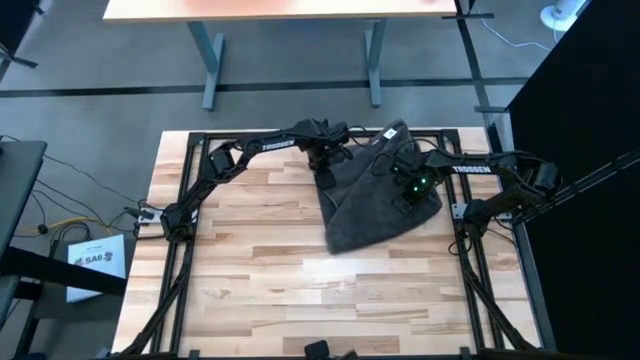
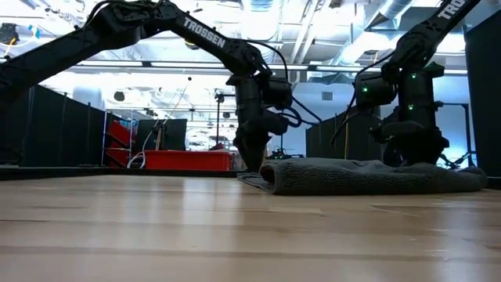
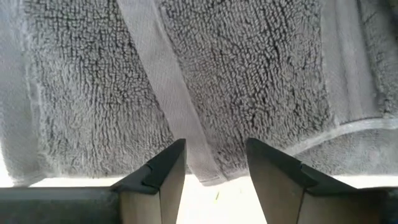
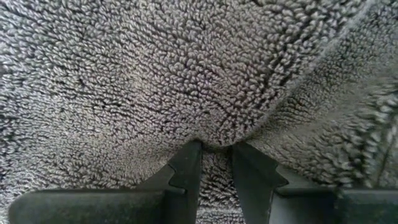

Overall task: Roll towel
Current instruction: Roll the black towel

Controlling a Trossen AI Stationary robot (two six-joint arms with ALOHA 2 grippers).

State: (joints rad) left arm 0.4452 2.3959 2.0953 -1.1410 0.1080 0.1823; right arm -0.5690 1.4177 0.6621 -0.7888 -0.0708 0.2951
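Charcoal terry towel (image 1: 370, 205) lies folded at my table's far right, long axis running diagonally, my left gripper (image 3: 216, 177) spread open over its hemmed far-left edge and my right gripper (image 4: 216, 163) pinching its pile.

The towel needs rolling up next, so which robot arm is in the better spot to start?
Probably the left. Its gripper hangs open at the towel edge, hem between its fingers. The right gripper pinches cloth mid-towel.
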